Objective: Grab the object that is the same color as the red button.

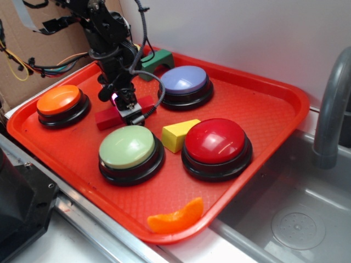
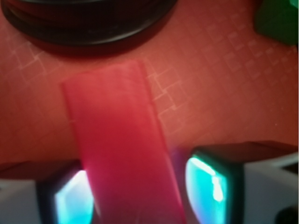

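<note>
Red block [image 2: 122, 149] lies flat on the orange tray [image 1: 263, 104], directly under the gripper [image 1: 127, 107] and between its two fingers [image 2: 212, 184]. Its long axis runs straight ahead from the hand, crosswise to the closing direction, so the jaws would squeeze its narrow width. They stand narrowly apart, one at each long side; whether they touch it is unclear. Red button [image 1: 215, 141] sits well off to one side.
</note>
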Controlling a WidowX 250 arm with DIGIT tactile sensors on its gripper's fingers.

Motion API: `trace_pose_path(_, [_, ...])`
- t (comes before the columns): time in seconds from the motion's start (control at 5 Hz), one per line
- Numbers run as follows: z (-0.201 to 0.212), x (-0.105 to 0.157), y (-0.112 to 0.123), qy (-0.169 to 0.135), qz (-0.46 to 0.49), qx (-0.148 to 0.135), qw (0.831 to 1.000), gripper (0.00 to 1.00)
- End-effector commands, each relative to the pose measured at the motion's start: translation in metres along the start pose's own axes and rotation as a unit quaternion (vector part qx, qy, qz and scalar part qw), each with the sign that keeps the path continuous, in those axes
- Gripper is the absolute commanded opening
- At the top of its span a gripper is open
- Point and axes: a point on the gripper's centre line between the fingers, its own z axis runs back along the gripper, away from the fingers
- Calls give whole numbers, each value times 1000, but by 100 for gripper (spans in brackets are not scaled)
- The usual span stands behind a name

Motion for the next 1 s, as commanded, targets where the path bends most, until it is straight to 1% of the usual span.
trace_pose_path(0.0, [17,6,10,-7,31,14,999,0])
trace_pose_path(0.2, [42,8,15,11,85,-13,996,0])
trace_pose_path(0.4, [70,5,22,33,141,-49,988,0])
trace_pose_path(0.6, [112,1,28,4,194,-69,979,0])
trace_pose_path(0.8, [157,-6,31,-47,222,-69,971,0])
